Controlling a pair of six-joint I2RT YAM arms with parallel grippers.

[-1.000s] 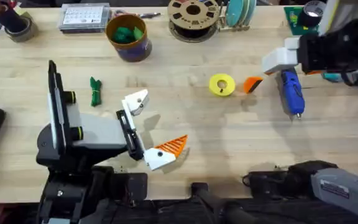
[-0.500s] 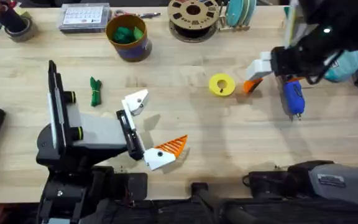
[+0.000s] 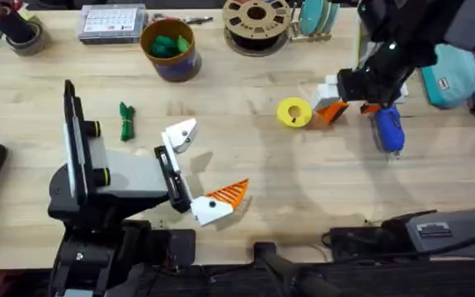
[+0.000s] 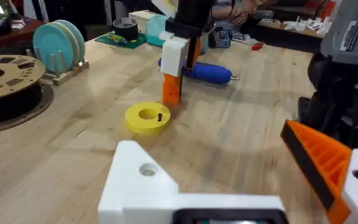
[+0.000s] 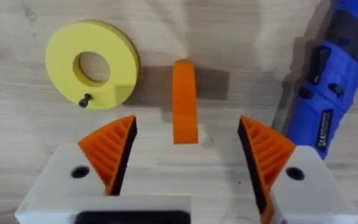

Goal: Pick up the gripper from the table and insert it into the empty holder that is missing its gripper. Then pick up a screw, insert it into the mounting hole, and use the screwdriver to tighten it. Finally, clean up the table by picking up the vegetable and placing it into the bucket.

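One loose orange gripper (image 5: 184,101) lies on the table between the right gripper's (image 5: 185,146) wide-open fingers, beside one yellow ring (image 5: 92,63) carrying one screw (image 5: 83,99) and one blue screwdriver (image 5: 324,93). Left gripper (image 3: 209,169) open, one pad missing.

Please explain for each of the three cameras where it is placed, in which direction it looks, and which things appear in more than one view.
Overhead: above the arm bases, looking down and forward at the table; the left gripper and right gripper show.
Left wrist: on the left arm, facing across the table toward the yellow ring; own holder in front.
Right wrist: on the right arm, looking straight down; open fingers straddle the loose orange gripper.
Shared: ring, orange gripper, screwdriver.
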